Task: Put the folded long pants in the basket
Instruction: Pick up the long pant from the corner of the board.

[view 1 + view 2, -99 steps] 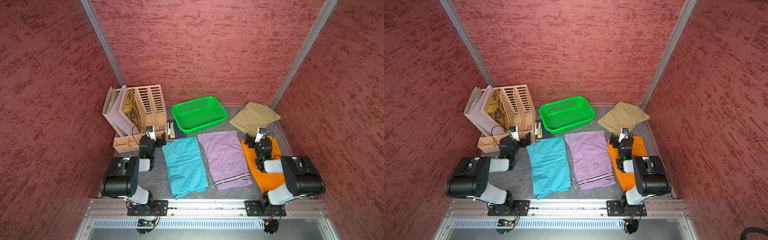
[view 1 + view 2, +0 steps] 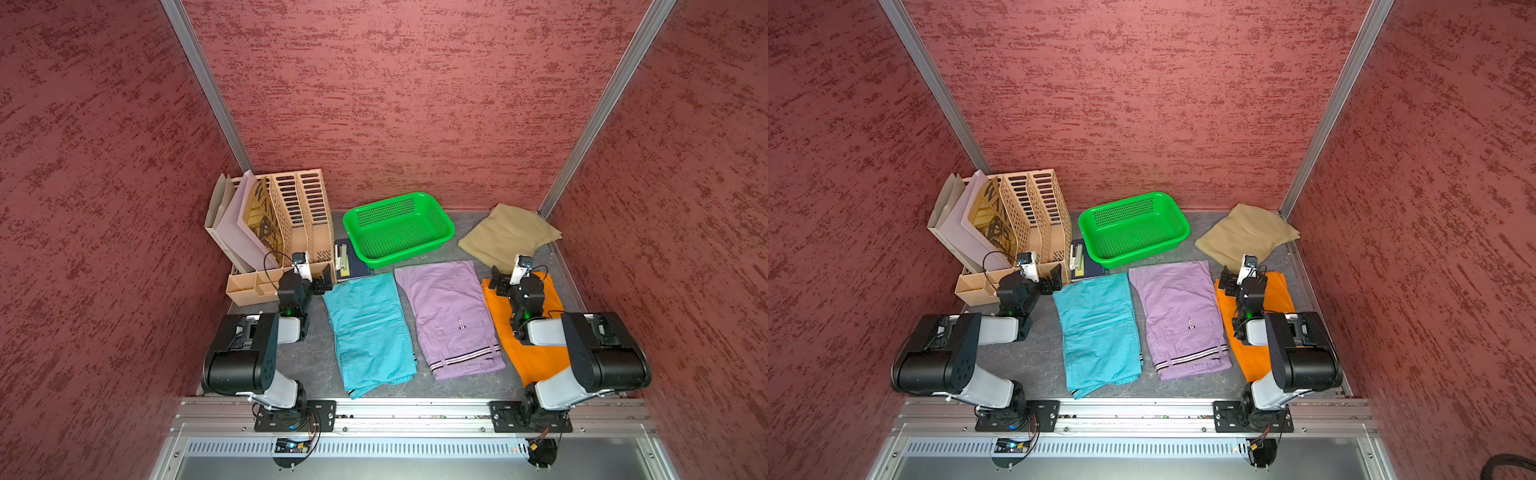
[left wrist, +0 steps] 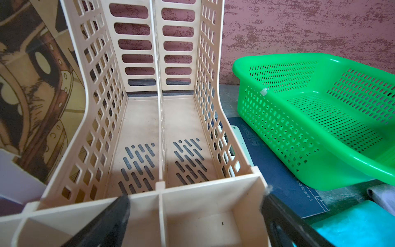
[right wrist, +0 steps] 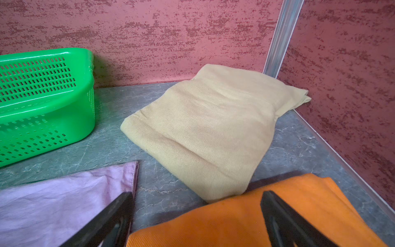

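Observation:
The green basket (image 2: pixel 415 249) (image 2: pixel 1142 255) stands empty at the back middle. Four folded long pants lie on the grey table: teal (image 2: pixel 368 332), lilac with a striped waistband (image 2: pixel 449 316), orange (image 2: pixel 536 357) partly under my right arm, and khaki (image 2: pixel 507 237) in the back right corner. My left gripper (image 3: pixel 196 197) is open over the organiser's front tray, left of the teal pants (image 3: pixel 352 226) and short of the basket (image 3: pixel 277 128). My right gripper (image 4: pixel 197 193) is open and empty above the far end of the orange pants (image 4: pixel 213 224), facing the khaki pants (image 4: pixel 209 128).
A beige slotted file organiser (image 2: pixel 291 216) with folders fills the back left. A dark blue booklet (image 2: pixel 353 266) with a white stapler (image 2: pixel 340 253) lies between the organiser and the basket. Red walls close in three sides, and a metal rail (image 2: pixel 415 409) runs along the front.

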Motion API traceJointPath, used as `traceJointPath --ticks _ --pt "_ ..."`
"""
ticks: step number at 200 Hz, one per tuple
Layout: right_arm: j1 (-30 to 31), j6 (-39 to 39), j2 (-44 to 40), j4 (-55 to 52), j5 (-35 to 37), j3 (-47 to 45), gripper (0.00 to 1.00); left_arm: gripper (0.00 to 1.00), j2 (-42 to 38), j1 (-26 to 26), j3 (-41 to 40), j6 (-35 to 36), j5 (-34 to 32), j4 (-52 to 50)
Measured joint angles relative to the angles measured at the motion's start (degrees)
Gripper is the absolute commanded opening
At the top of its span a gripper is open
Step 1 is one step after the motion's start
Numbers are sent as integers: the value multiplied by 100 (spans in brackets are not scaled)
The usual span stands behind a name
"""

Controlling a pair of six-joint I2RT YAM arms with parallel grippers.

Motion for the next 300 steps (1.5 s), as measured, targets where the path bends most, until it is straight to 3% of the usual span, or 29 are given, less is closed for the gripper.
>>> traceJointPath --ticks 112,125,149,172,193,219,249,276,300 --pt "0 0 0 -2 0 0 98 100 0 4 0 0 2 0" --pt "0 0 0 -4 0 0 98 100 -17 -74 0 2 -221 -37" --pt "33 -4 -144 -286 59 42 98 100 -776 -437 59 57 -601 -905" --pt "205 155 -1167 -1558 546 345 98 100 -1880 -590 435 -492 -750 -1805" --pt "269 1010 -2334 -2918 1123 1147 98 100 -2712 -297 844 -1856 -769 -2660" --pt "155 1751 -2953 -4527 1088 2262 98 100 -2804 304 1001 -3067 326 -3571" --pt "116 2356 -2538 -6551 595 3178 98 100 -1996 -35 1620 -3333 1523 -5228" --pt "116 2632 -1456 -7976 -181 3567 98 100 -1720 -955 2004 -3193 2013 -6266" --pt "120 2787 -417 -8754 -459 3860 98 100 -1694 -1718 2138 -3086 2269 -6736"
